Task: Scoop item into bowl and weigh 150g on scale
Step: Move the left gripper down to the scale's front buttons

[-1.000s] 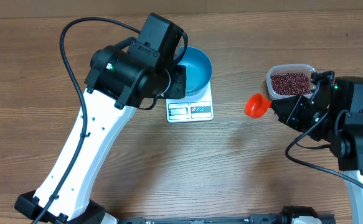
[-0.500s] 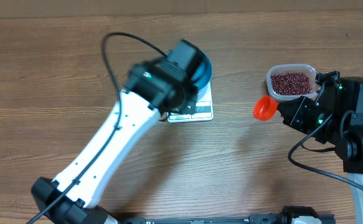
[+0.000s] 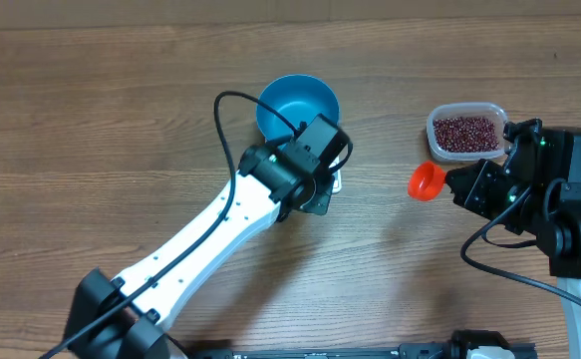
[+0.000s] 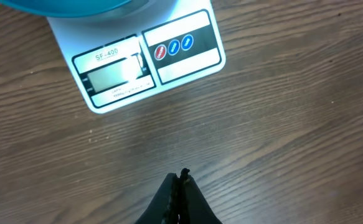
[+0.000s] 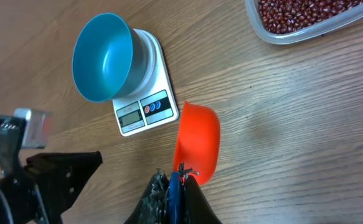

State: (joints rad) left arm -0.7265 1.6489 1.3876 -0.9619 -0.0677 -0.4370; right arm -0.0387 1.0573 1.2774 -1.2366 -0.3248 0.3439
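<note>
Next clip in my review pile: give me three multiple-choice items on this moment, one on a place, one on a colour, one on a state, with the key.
1. Where does the blue bowl stand? A on the scale; B beside it; C under it.
2. What colour is the scoop held in the right gripper? A green; B orange-red; C white.
3. How full is the bowl? A full; B half full; C empty.

Key: 1 A, the right wrist view shows it seated on the white platform. 2 B, its cup is plainly orange-red. 3 C, only bare blue shows inside.
</note>
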